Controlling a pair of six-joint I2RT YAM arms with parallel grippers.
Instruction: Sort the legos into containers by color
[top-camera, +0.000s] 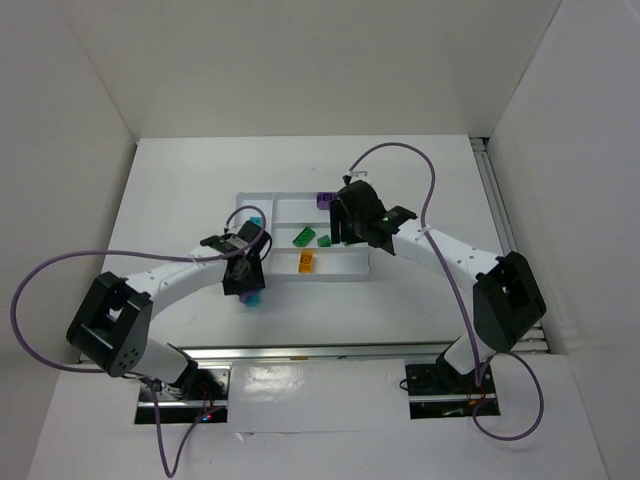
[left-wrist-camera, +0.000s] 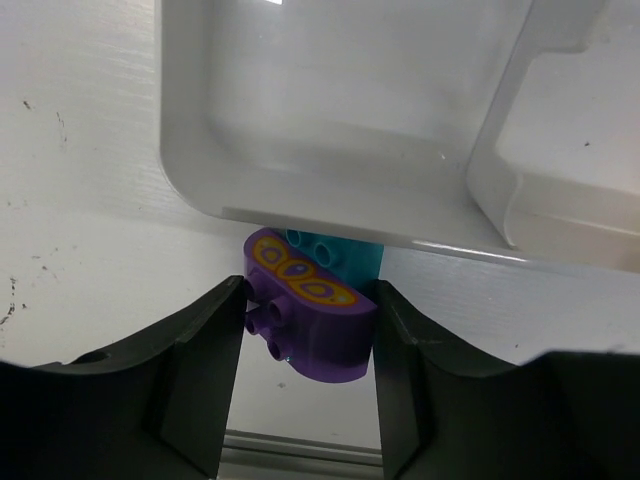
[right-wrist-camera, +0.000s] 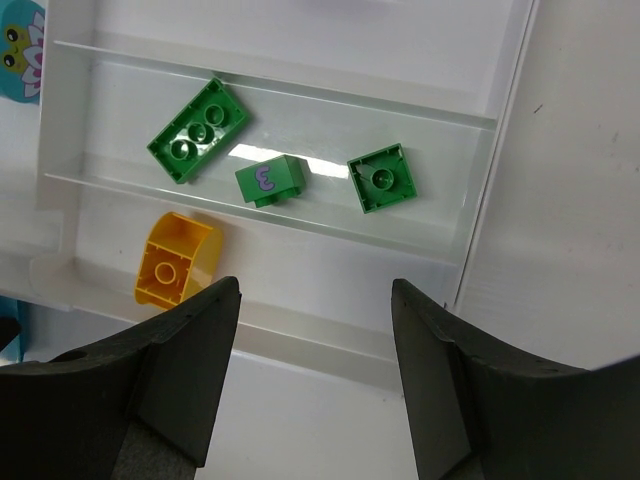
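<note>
My left gripper (left-wrist-camera: 308, 300) is shut on a purple brick (left-wrist-camera: 315, 335) with a yellow oval pattern. It holds the brick just outside the near left corner of the white tray (left-wrist-camera: 300, 212). A teal brick (left-wrist-camera: 345, 258) sits right behind the purple one and shows under that gripper (top-camera: 245, 278) in the top view (top-camera: 252, 297). My right gripper (right-wrist-camera: 315, 300) is open and empty over the right end of the tray's middle strip. Three green bricks (right-wrist-camera: 198, 130) (right-wrist-camera: 270, 180) (right-wrist-camera: 382, 178) lie in one strip. A yellow brick (right-wrist-camera: 175, 258) lies in the nearest strip.
A purple brick (top-camera: 323, 199) lies at the tray's far side, beside my right gripper (top-camera: 350, 225). A teal piece (top-camera: 256, 221) sits at the tray's (top-camera: 280, 205) left end. White walls stand on three sides. A metal rail runs along the table's near edge.
</note>
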